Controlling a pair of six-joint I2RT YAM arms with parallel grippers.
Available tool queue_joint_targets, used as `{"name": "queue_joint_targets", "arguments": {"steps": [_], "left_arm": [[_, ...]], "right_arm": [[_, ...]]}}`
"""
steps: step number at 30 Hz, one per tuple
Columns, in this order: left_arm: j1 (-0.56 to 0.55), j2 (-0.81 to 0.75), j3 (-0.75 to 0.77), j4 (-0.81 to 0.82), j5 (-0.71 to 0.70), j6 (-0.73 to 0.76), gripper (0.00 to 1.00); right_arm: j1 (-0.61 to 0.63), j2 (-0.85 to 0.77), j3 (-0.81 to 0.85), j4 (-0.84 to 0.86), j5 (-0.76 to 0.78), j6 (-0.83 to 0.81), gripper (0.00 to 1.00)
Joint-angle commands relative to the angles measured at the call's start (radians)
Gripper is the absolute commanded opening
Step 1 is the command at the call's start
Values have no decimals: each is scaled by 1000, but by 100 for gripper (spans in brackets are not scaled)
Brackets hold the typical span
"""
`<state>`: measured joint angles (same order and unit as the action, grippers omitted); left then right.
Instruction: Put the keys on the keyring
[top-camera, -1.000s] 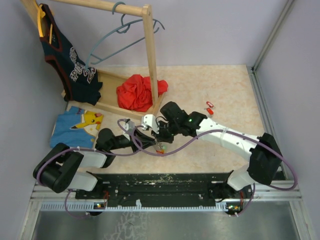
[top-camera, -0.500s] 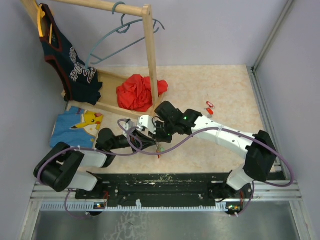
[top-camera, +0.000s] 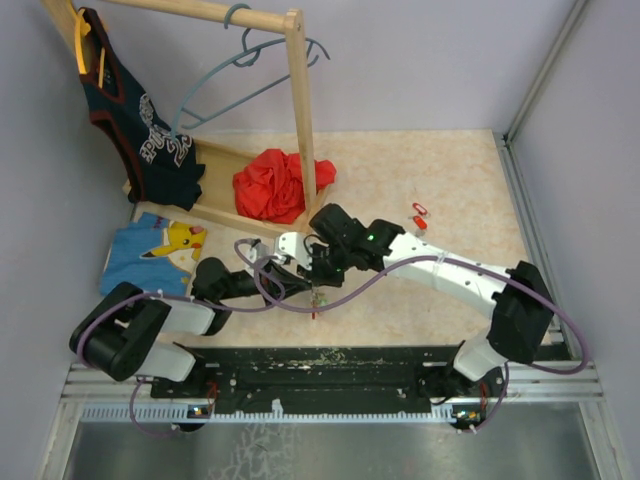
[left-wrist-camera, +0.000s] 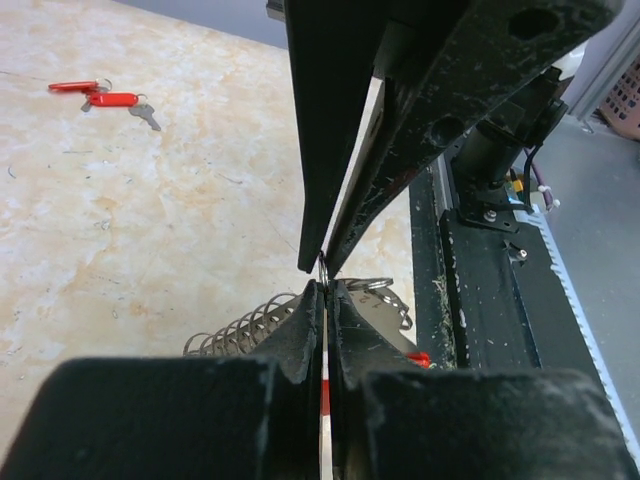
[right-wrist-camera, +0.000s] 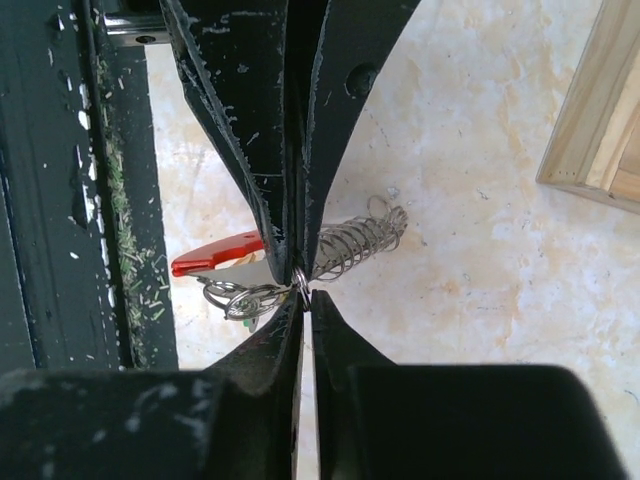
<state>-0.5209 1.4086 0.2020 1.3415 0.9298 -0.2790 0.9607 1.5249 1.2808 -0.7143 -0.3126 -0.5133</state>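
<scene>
My left gripper (left-wrist-camera: 325, 290) and right gripper (right-wrist-camera: 305, 300) meet tip to tip low over the table, both shut on one thin grey metal ring of the keyring (left-wrist-camera: 323, 268). In the top view they join at the left gripper (top-camera: 303, 283) and right gripper (top-camera: 320, 277). Under the tips hangs a bunch: a coiled wire spring (right-wrist-camera: 362, 240), small split rings (right-wrist-camera: 235, 298) and a red-headed key (right-wrist-camera: 215, 255). Two loose red keys (left-wrist-camera: 105, 95) lie apart on the table; in the top view these keys (top-camera: 418, 216) are behind the right arm.
A wooden clothes rack (top-camera: 300, 110) with a blue-grey hanger (top-camera: 235, 85) and a dark jersey (top-camera: 130, 120) stands at the back left. A red cloth (top-camera: 275, 185) lies on its base and a Pikachu shirt (top-camera: 160, 250) beside it. The black base rail (left-wrist-camera: 490, 290) runs close by.
My left gripper has closed onto the ring. The right arm has shifted a little to the left, and the hanging bunch has moved with it.
</scene>
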Motion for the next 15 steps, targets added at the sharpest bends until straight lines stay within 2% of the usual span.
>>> {"name": "queue_joint_targets", "arguments": {"steps": [1, 5, 9, 15], "left_arm": [[3, 7, -14, 126, 3, -25, 0], [5, 22, -26, 185, -3, -50, 0], [9, 45, -32, 242, -3, -76, 0], [13, 73, -39, 296, -3, -101, 0]], "right_arm": [[-21, -82, -58, 117, -67, 1, 12], [-78, -153, -169, 236, -158, 24, 17], [-137, -228, -307, 400, -244, 55, 18], [-163, -273, -455, 618, -324, 89, 18]]}}
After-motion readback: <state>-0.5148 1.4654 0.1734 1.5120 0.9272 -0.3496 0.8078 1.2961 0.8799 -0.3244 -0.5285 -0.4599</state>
